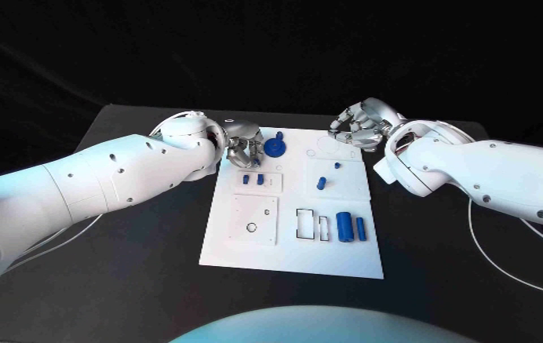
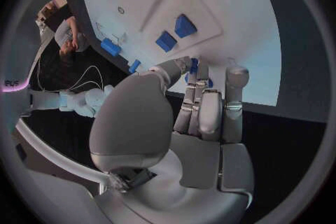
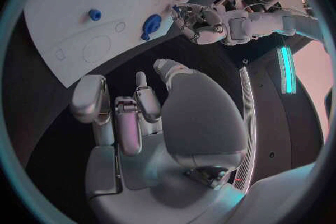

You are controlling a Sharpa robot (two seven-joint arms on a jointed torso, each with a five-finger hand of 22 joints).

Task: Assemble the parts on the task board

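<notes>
- The task board [image 1: 255,253] is a white rectangular plate lying flat in the middle of the black surface [image 1: 136,280], its long sides running from the robot's edge toward the far edge; it bears raised square panels, drawn outlines and rectangular cut-outs
- A round blue part [image 1: 277,149] with a disc-like head stands near the board's far left corner, just beside the left hand
- Two small blue blocks [image 1: 253,178] lie side by side on a left-hand panel, nearer the robot than the round part
- Two small blue pegs [image 1: 328,176] sit on the right-hand panel, toward the far edge of the board
- A thick blue cylinder [image 1: 344,227] and a slimmer blue bar [image 1: 360,228] lie side by side near the board's right edge, next to the rectangular cut-outs
- The left hand [image 1: 243,145] hovers over the board's far left corner with fingers curled in beside the round part; whether it grips it cannot be told
- The right hand [image 1: 360,129] hangs above the board's far right corner, fingers loosely curled and apart, holding nothing
</notes>
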